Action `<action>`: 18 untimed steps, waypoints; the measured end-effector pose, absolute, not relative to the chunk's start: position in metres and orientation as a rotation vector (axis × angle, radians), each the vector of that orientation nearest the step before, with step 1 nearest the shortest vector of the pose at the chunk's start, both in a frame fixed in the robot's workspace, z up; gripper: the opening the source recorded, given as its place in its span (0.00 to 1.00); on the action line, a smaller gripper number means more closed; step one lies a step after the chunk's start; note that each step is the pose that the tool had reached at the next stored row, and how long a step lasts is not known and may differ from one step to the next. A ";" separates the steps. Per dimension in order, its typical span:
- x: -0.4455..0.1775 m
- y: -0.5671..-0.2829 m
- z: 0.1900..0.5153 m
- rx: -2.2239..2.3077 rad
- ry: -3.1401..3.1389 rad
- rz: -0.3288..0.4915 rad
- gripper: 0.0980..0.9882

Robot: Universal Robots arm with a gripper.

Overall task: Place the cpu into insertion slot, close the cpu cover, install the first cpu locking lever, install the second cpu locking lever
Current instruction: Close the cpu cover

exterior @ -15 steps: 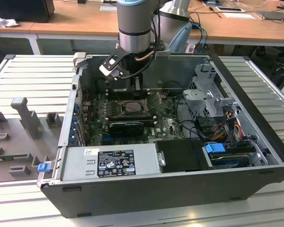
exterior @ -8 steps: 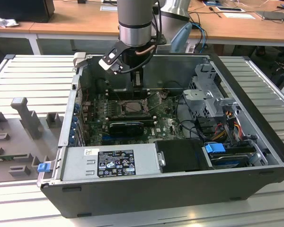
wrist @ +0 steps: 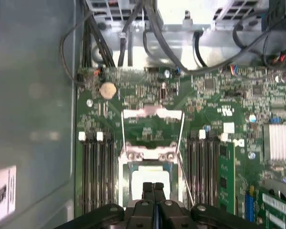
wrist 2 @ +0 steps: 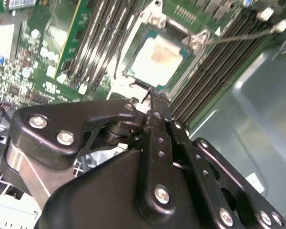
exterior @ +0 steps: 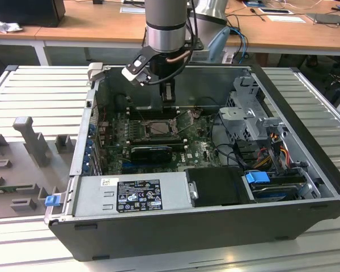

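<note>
In the first wrist view the gripper hides the near edge of the cpu in the insertion slot. In the exterior view the cpu is too small to tell.

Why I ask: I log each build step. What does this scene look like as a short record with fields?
setting: open computer case on a slatted table
cpu: lying in the insertion slot
cpu cover: flipped open, clear of the slot
locking lever: swung out, not latched
pincer: shut, tips just over the cpu, nothing seen in its grip
</note>
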State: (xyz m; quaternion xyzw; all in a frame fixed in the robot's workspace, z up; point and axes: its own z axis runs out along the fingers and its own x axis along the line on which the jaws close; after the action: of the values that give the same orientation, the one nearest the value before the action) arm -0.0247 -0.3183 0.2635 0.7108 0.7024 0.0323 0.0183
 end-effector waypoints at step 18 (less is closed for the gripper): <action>0.036 -0.318 0.263 2.211 2.185 0.092 0.01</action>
State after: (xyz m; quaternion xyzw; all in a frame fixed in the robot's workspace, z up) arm 0.0364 -0.3183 0.2634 0.7109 0.7025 0.0296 0.0158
